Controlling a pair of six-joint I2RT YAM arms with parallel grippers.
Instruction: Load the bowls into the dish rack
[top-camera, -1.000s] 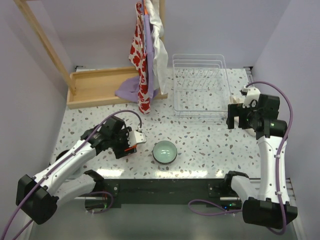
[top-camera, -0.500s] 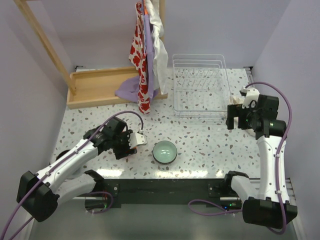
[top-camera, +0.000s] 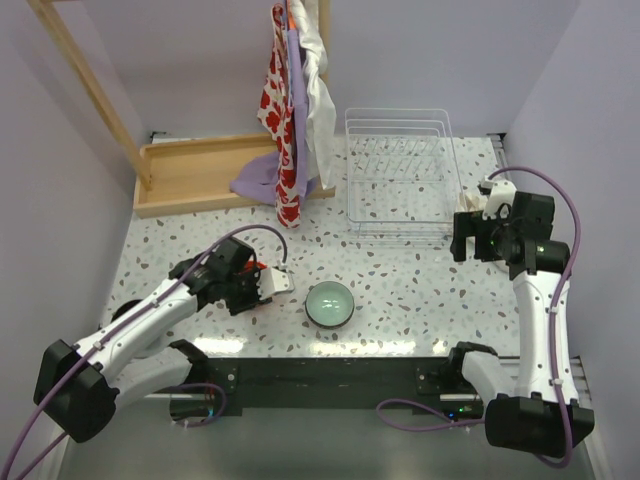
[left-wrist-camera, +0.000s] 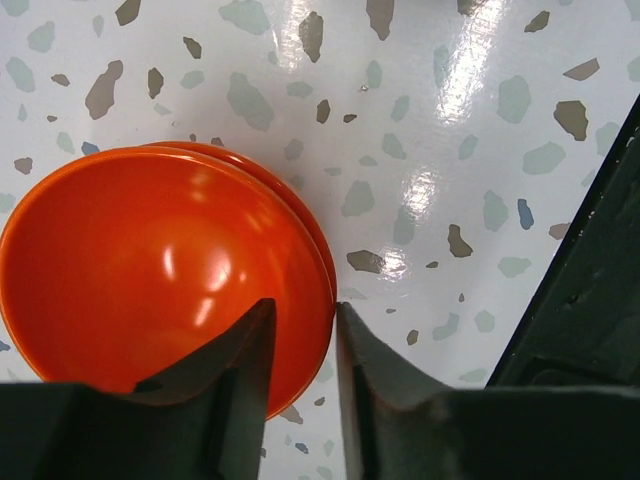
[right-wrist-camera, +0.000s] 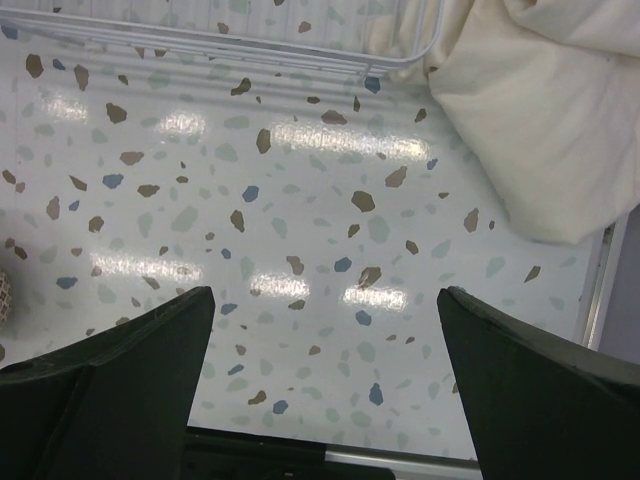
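Observation:
A glossy orange-red bowl (left-wrist-camera: 150, 270) lies on the table under my left gripper (left-wrist-camera: 303, 308), with a second orange rim showing just beneath it. The jaws stand close together over its rim, one finger inside and one outside. In the top view this gripper (top-camera: 268, 284) is at the near left with a bit of orange beside it. A pale mint green bowl (top-camera: 329, 303) sits upright to its right. The white wire dish rack (top-camera: 400, 175) stands empty at the back right. My right gripper (top-camera: 463, 238) is open and empty by the rack's near right corner; it also shows in the right wrist view (right-wrist-camera: 325, 295).
A wooden tray (top-camera: 200, 172) lies at the back left with a purple cloth on it. Red-patterned and white cloths (top-camera: 295, 100) hang from a wooden frame beside the rack. A cream cloth (right-wrist-camera: 530, 120) lies right of the rack's front wire (right-wrist-camera: 200, 35).
My left gripper has shifted slightly towards the near edge at the orange-red bowl. The right arm has barely moved. The mint green bowl has stayed put.

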